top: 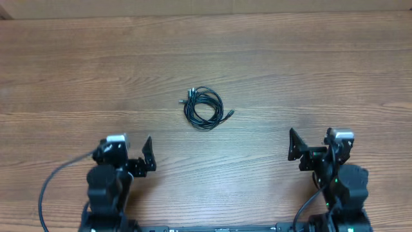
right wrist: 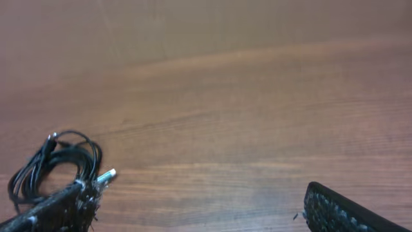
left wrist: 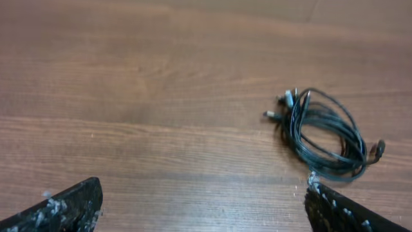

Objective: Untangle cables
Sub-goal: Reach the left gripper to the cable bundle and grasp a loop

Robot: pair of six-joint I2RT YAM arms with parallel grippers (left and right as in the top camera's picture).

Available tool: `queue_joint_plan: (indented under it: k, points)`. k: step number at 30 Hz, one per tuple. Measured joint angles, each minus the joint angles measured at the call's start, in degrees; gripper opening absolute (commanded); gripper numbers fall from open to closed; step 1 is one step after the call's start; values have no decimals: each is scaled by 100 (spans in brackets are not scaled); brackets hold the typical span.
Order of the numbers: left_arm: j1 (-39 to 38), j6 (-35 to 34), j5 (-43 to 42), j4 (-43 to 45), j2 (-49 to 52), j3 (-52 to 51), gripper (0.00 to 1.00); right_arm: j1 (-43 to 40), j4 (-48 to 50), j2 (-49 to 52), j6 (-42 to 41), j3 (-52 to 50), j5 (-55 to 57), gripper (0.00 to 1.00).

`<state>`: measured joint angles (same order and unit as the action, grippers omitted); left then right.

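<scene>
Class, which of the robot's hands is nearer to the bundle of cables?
Left. In the overhead view the left hand sits below and left of the cables. The right hand sits below and right, farther off. Both are open.

Coiled cables lower left, hand agape

cables partly behind a finger of the right hand
</scene>
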<state>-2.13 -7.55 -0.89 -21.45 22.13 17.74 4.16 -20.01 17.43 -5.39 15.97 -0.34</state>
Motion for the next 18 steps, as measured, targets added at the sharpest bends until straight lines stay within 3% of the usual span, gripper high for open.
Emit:
queue_joint_plan:
  k: [6,11,16,18]
  points:
    - [0,-15,-94,-721,1585,1204,100,0,-737,1163,-136,962,39,100]
    - [0,-105,-269,-1873,2870,2645,100,0,-1604,2238,-210,2002,33,100]
    - [0,-133,-343,-3163,3694,3842,100,0,-2402,3161,-299,3042,-76,100]
    - [0,-133,-372,-3281,3882,4089,100,0,-2514,3418,-321,3342,-136,100]
